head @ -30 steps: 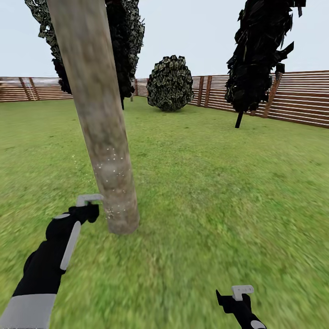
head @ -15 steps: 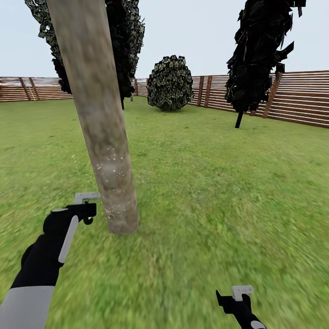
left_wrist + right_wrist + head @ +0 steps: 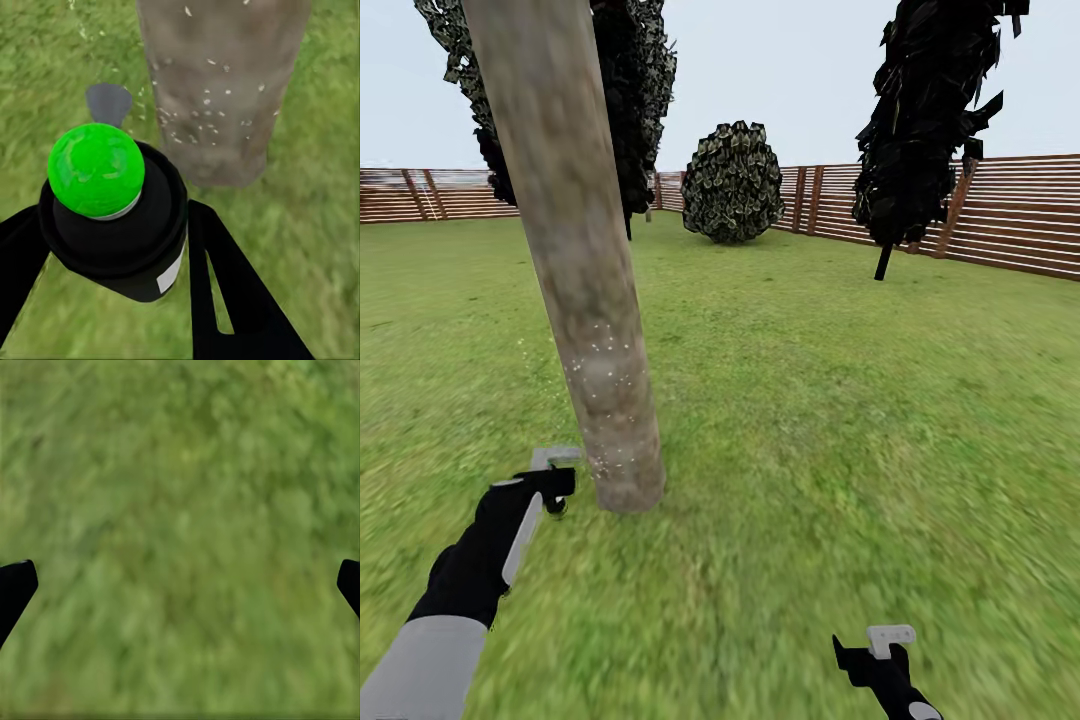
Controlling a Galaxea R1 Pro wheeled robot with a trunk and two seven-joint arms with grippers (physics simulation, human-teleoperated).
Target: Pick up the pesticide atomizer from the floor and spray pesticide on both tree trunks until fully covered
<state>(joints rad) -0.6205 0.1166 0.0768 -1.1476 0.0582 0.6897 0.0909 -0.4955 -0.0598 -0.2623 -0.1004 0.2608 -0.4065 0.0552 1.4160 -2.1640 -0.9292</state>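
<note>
A thick pale tan-grey tree trunk (image 3: 575,250) leans up from the grass right in front of me. White pesticide specks (image 3: 600,362) dot its lower part. My left gripper (image 3: 553,484) sits low, just left of the trunk's base. In the left wrist view it (image 3: 112,214) is shut on the pesticide atomizer (image 3: 112,217), a black can with a bright green ball top and a grey nozzle facing the speckled trunk (image 3: 217,82). My right gripper (image 3: 872,655) hangs low at the right, open over bare grass (image 3: 180,585).
A slim black-leaved tree (image 3: 925,120) stands at the right by the brown slat fence (image 3: 1010,215). A round bush (image 3: 732,183) sits at the back centre, and more dark foliage (image 3: 635,90) stands behind the trunk. Open lawn stretches right of the trunk.
My left gripper with the atomizer has dropped slightly lower beside the trunk's base. The right arm and the view have stayed still.
</note>
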